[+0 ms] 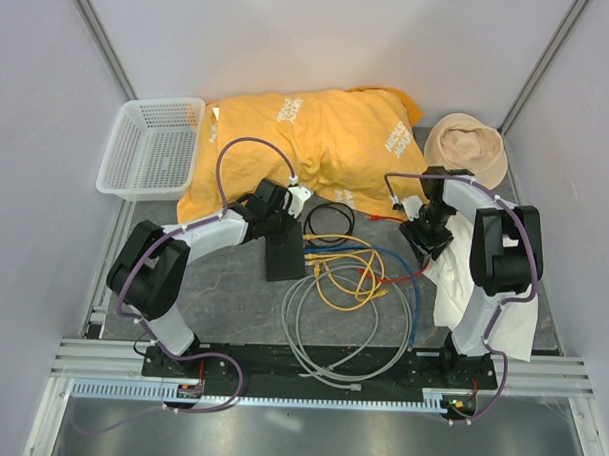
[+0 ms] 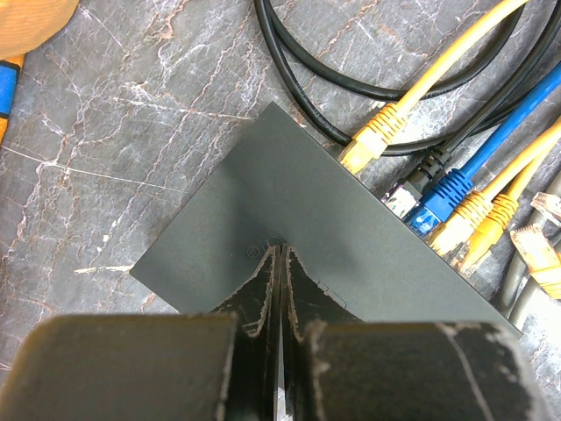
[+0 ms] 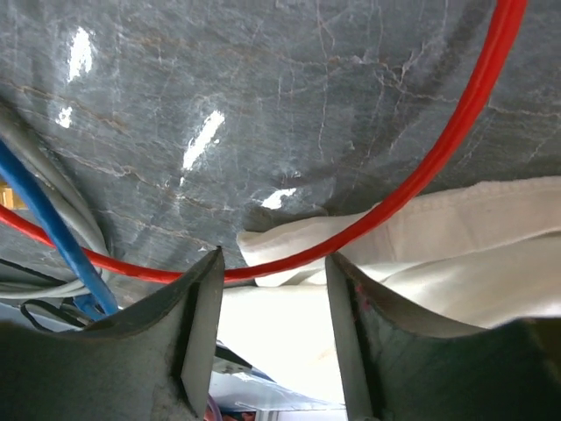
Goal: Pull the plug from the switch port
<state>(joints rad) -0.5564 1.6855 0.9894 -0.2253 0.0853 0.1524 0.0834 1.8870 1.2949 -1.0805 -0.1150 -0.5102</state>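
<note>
Two fingers of the left end effector (image 2: 277,253) are clenched flat against each other with nothing between them. Their worn tips rest on the flat top of the dark switch (image 2: 289,202). The switch lies on the grey marbled desk (image 2: 131,132), one corner pointing away from the wrist camera.

A row of plugs meets the switch's right-hand edge. The yellow plug (image 2: 366,140) is farthest out, followed by a black plug (image 2: 414,186), a blue plug (image 2: 443,197) and a pair of yellow plugs (image 2: 480,219) side by side. How deep each one sits cannot be told. A loose yellow connector (image 2: 539,254) lies just beside them, and a black cable (image 2: 298,79) loops past the switch's far corner.

The right end effector (image 3: 273,263) is released, its fingers spread. A red cable (image 3: 421,175) crosses the gap between them over a white cloth (image 3: 438,237); whether it touches either finger cannot be told. A blue cable (image 3: 53,219) runs off to the left.

From above, the switch sits mid-desk under the left arm, with the right end effector well apart to its right at the cloth's edge. Grey cable coils (image 1: 331,334) lie nearer the arm bases. An orange garment (image 1: 308,138), a white basket (image 1: 152,148) and a tan hat (image 1: 467,149) lie along the back.
</note>
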